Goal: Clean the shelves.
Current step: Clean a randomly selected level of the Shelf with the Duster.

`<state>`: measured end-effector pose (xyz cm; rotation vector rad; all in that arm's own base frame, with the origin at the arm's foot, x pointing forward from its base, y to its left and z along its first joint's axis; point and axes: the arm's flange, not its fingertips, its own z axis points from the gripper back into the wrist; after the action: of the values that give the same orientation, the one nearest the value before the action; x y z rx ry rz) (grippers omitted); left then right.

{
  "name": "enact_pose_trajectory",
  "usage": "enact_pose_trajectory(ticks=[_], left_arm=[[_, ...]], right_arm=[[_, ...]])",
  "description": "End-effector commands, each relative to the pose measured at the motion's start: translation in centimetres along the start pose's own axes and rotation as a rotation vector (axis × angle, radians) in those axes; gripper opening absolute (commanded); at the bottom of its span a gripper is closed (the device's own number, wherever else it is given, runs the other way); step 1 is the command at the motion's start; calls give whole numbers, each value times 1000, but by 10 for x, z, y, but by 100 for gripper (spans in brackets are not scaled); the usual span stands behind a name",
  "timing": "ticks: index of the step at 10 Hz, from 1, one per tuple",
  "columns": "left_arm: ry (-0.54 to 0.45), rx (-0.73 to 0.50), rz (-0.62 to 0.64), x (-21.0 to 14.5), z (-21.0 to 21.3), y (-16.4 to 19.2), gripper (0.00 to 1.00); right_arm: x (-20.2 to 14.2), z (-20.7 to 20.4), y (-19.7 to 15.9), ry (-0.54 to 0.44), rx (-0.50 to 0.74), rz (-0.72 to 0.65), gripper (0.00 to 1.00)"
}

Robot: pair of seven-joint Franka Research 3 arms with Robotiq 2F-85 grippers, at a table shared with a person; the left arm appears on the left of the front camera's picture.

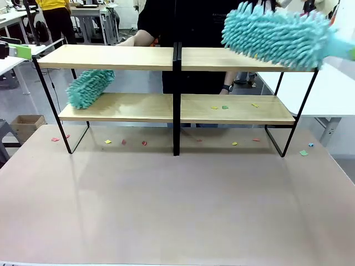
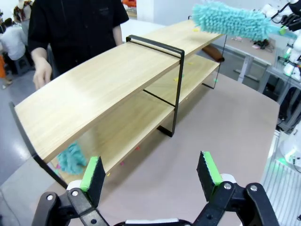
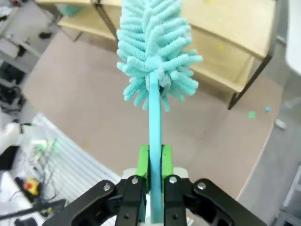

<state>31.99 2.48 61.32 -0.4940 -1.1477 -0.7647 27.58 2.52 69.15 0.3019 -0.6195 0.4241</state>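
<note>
My right gripper (image 3: 155, 157) is pinched tight on the flat handle (image 3: 154, 117) of a teal microfibre duster (image 1: 277, 36), whose fluffy head lies over the far right end of the upper right board of the shelves (image 1: 111, 57). My left gripper (image 2: 150, 170) hangs with its jaws spread wide and nothing between them, off the left end of the rack. The rack stands at the far side of the table (image 1: 177, 205), with a person just behind it. To sweep well, I judge I should keep the head flat and light on the wood, draw it in one direction along the board so nothing scatters, and steer clear of the black centre post and the person's hand (image 1: 130, 40) near the upper left board. The lower right board looks most in need. My count: two side-by-side units, four wooden boards, and two dusters, the second duster (image 1: 89, 87) leaning at the left end of the lower left board. There are three paper scraps (image 1: 224, 107) on the lower right board, and roughly ten more on the table, though some are too small to be sure of.
</note>
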Motion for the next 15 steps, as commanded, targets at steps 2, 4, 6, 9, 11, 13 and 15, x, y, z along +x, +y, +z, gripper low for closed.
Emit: enact_pose_trajectory(ticks=[2, 4, 6, 9, 11, 13, 15], left_arm=[[0, -4, 1, -1, -1, 1, 100], [0, -4, 1, -1, -1, 1, 100], [0, -4, 1, -1, -1, 1, 100], [0, -4, 1, -1, -1, 1, 100], [0, -4, 1, -1, -1, 1, 100], [0, -4, 1, -1, -1, 1, 100], [0, -4, 1, -1, -1, 1, 100]], right_arm=[[20, -25, 6, 32, -179, -108, 12], [18, -38, 4, 105, -310, -169, 12], [8, -23, -9, 90, -483, -307, 12], [-12, 23, -17, -110, -392, -249, 12], [-19, 38, -26, -104, -85, -145, 12], [-29, 50, -37, -106, 20, -139, 12], [-43, 63, -58, -60, 177, -110, 12]])
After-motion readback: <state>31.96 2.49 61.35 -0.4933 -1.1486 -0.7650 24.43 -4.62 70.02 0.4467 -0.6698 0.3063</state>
